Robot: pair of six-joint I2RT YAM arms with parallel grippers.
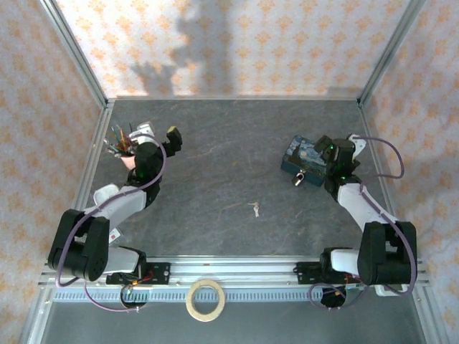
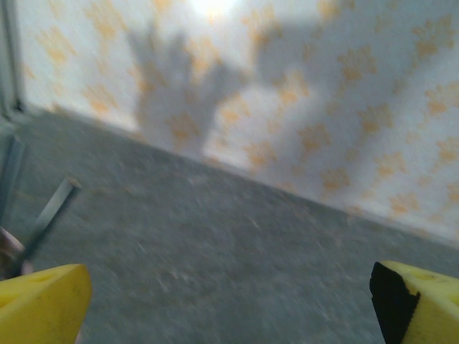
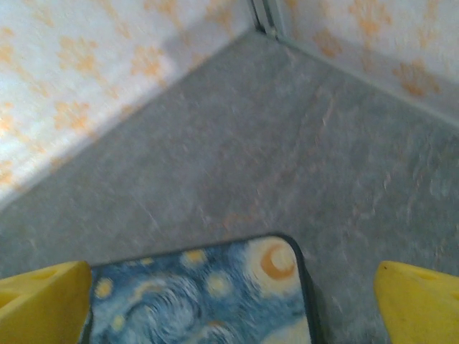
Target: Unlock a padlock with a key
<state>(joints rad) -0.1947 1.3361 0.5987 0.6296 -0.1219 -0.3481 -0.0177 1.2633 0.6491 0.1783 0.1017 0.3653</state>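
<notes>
Now, right jaws spread wide over the blue tin (image 1: 301,159), padlock (image 1: 297,179) just beside its near edge; key (image 1: 254,208) lies apart on the bench (image 1: 215,143); left jaws gape wide near the pencils (image 1: 120,143).

Blue tin (image 1: 295,154) right; pencils (image 1: 118,140) left; tape roll (image 1: 189,300) front.

Most of the table (image 1: 215,136) is lying bare, giving free passage from center out to twelve o'clock. The key (image 1: 254,208) is resting alone near five o'clock. Toward three o'clock the blue tin (image 1: 301,159) and padlock (image 1: 297,179) are blocking the way; near ten o'clock a pencil cup (image 1: 120,145) is crowding the side wall (image 1: 43,107).
</notes>
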